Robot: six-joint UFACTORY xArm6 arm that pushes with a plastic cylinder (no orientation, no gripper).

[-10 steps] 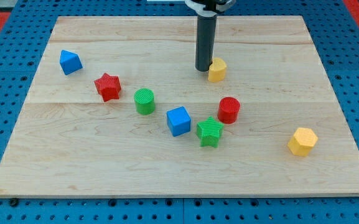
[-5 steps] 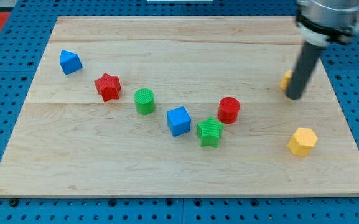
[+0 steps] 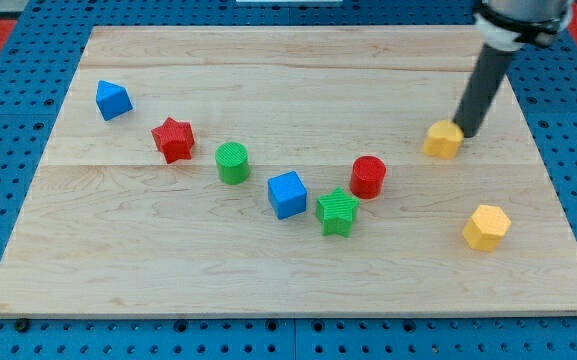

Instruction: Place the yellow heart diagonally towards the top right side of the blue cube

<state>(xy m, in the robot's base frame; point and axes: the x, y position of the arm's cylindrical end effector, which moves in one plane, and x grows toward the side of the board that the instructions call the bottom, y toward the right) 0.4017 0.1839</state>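
The yellow heart [image 3: 443, 140] lies on the wooden board [image 3: 288, 270], right of centre. My tip [image 3: 467, 133] stands just at the heart's right side, touching or nearly touching it. The blue cube [image 3: 287, 194] sits near the board's middle, well to the left of and below the heart. The heart is up and to the right of the cube, with the red cylinder [image 3: 368, 176] between them.
A green star [image 3: 337, 211] sits right beside the blue cube. A green cylinder [image 3: 232, 162] and a red star [image 3: 173, 139] lie to its left, a blue triangular block [image 3: 113, 99] at the far left. A yellow hexagon [image 3: 486, 227] lies at the lower right.
The rod swung from the heart's left across to the right. The heart went far right, then came back left and down; the tip now stands on its right side.
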